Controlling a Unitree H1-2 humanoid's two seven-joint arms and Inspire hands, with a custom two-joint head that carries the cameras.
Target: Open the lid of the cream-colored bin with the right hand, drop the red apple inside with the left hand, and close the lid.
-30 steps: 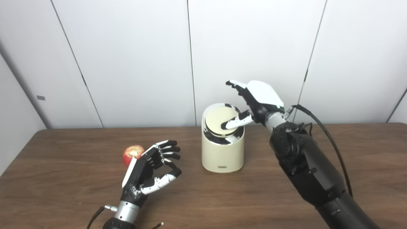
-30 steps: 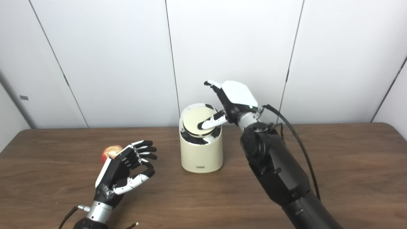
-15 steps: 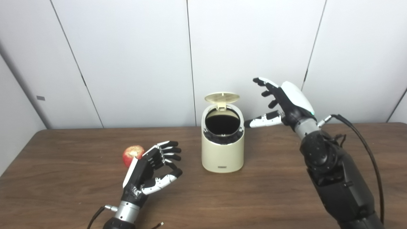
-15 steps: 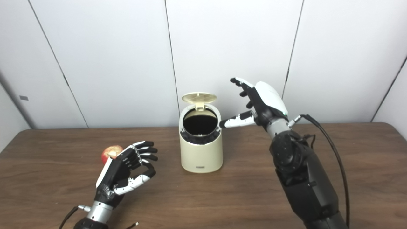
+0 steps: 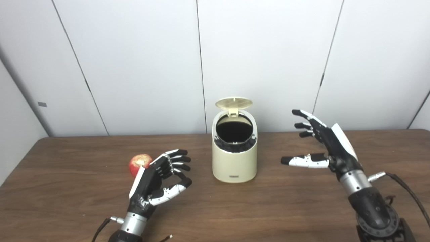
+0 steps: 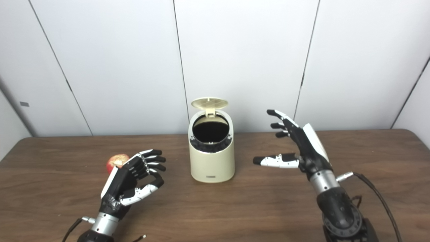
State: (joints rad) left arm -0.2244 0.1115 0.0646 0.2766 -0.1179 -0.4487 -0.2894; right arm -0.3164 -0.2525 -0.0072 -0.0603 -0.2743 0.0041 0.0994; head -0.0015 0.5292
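The cream-colored bin [image 5: 234, 160] stands at the middle of the brown table [image 5: 67, 201]. Its round lid [image 5: 233, 103] is flipped up at the back and the dark inside shows. The red apple [image 5: 138, 162] lies on the table left of the bin, partly hidden behind my left hand [image 5: 158, 181]. My left hand is open and empty, just in front and to the right of the apple, apart from it. My right hand [image 5: 322, 148] is open and empty, hovering to the right of the bin with a clear gap between them.
White wall panels [image 5: 134, 67] stand close behind the table's back edge. A black cable [image 5: 406, 191] runs from my right wrist. A thin cable [image 5: 100, 228] trails from my left wrist at the front edge.
My right hand pressed the lid, which sprang open, then drew back right and down away from the bin. My left hand and the apple have not moved.
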